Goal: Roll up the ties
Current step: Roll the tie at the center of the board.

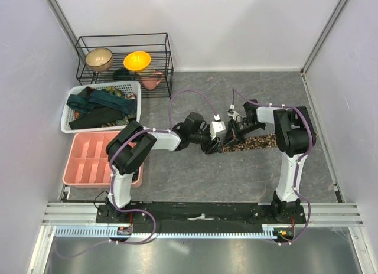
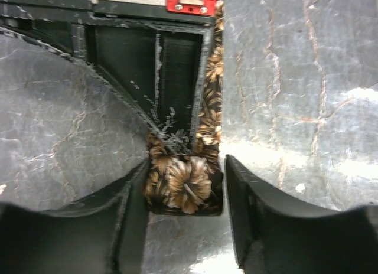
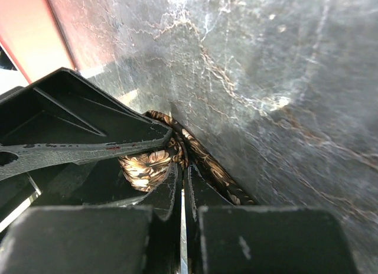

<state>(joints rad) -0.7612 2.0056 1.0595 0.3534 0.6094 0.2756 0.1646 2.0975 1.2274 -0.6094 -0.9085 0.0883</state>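
The brown-and-tan tie lies as a flat strip on the grey table to the right of centre. Both grippers meet at its left end. In the left wrist view its folded end sits between the fingers of my left gripper, which is open around it. My right gripper is shut on the tie just behind that fold; its closed fingers show above the fold in the left wrist view. In the top view the left gripper and right gripper almost touch.
A white mesh basket at the left holds dark teal and black ties. A pink compartment tray lies in front of it. A black wire rack with bowls stands at the back left.
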